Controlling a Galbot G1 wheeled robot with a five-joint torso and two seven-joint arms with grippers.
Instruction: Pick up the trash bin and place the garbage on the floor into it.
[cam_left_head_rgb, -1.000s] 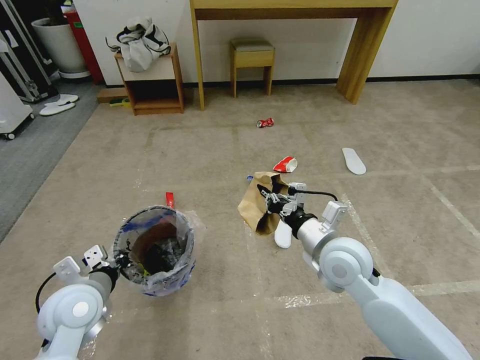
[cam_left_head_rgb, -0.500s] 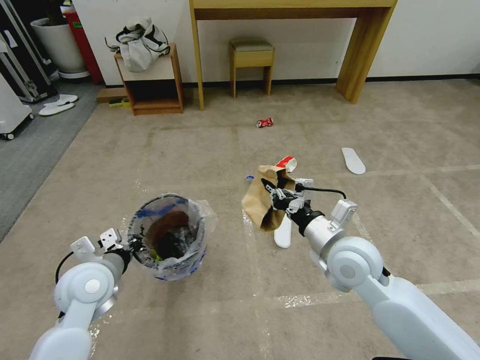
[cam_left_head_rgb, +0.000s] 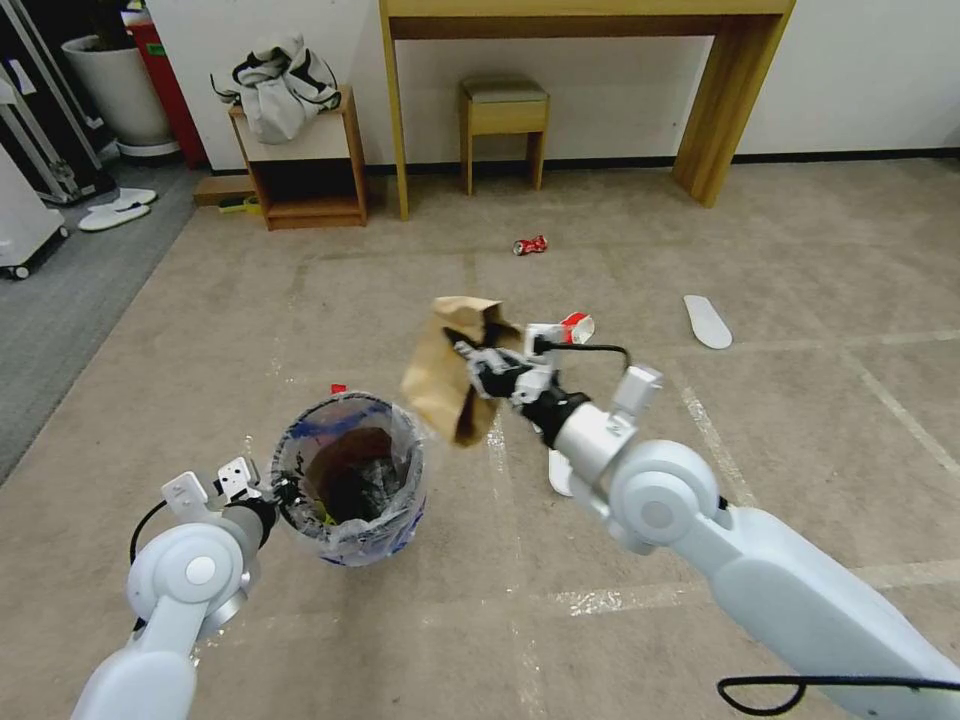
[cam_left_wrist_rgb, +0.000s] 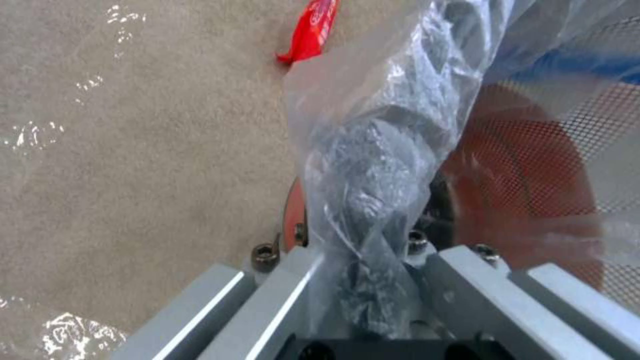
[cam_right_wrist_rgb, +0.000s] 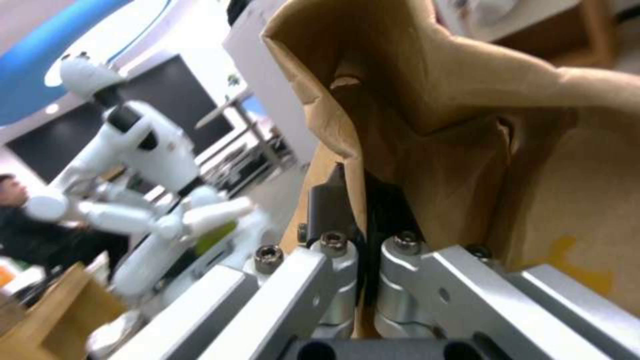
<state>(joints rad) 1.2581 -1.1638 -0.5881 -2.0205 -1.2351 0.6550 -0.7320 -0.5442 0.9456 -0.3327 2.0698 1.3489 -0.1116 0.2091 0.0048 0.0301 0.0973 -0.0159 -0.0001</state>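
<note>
The red trash bin (cam_left_head_rgb: 352, 478), lined with a crinkled clear bag (cam_left_wrist_rgb: 373, 165), hangs just above the carpet floor (cam_left_head_rgb: 200, 330) at lower left. My left gripper (cam_left_head_rgb: 284, 492) is shut on its near rim and bag. My right gripper (cam_left_head_rgb: 482, 366) is shut on the tan paper carton (cam_left_head_rgb: 446, 384), which hangs in the air just right of and above the bin; the wrist view shows the paper (cam_right_wrist_rgb: 427, 115) pinched between the fingers (cam_right_wrist_rgb: 327, 200). On the floor lie a crushed red can (cam_left_head_rgb: 530, 245), a red-white cup (cam_left_head_rgb: 574, 326), a white insole (cam_left_head_rgb: 708, 321) and a red wrapper (cam_left_wrist_rgb: 311, 30).
Along the back wall stand a wooden desk (cam_left_head_rgb: 735, 110), a stool (cam_left_head_rgb: 503, 115) and a low shelf (cam_left_head_rgb: 300, 160) with clothes on it. A white planter (cam_left_head_rgb: 115, 90) and slippers (cam_left_head_rgb: 115, 210) are on grey flooring at far left. A second insole (cam_left_head_rgb: 560, 478) peeks from under my right arm.
My right gripper has lifted the carton off the carpet and carried it left, up to the bin. The left arm has shifted the bin right and a little forward.
</note>
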